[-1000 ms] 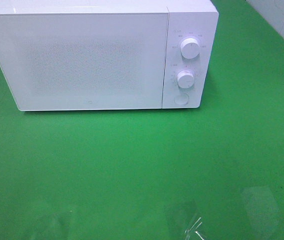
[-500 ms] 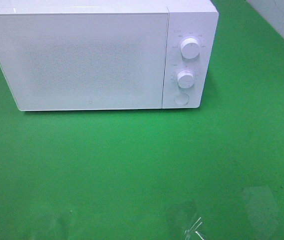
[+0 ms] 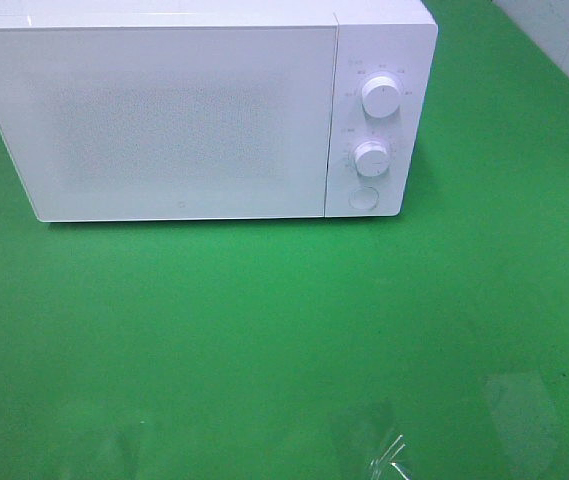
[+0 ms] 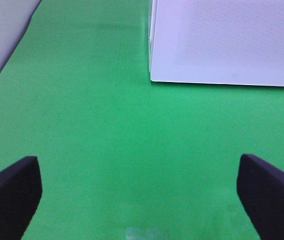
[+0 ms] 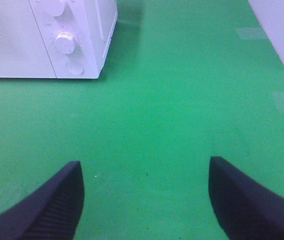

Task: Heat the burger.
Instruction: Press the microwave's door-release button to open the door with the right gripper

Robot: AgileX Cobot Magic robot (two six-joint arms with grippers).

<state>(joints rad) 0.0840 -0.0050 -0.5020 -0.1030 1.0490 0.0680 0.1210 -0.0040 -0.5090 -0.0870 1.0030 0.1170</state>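
Burger: can't tell where it is, no view shows it. The microwave [image 3: 179, 120] sits at far left of the green worktop [image 3: 264, 330], door shut; the door panel is a frosted white, so the inside is hidden.

Ctrl panel on the microwave's right end: upper knob [image 3: 381, 97], lower knob [image 3: 371, 158], round button [image 3: 363, 198] under them. A scrap of clear shiny film [image 3: 391, 458] lies at the near edge, right of centre. White wall [image 3: 564, 40] at far right.

High view has the whole microwave front but neither arm. Left wrist view: left gripper [image 4: 137, 167] over bare green, jaws spread wide, nothing between them; only the door's lower left corner is seen beyond. Right wrist view: right gripper [image 5: 145, 165], jaws also spread and holding nothing, with the ctrl panel end of the microwave beyond, well apart.
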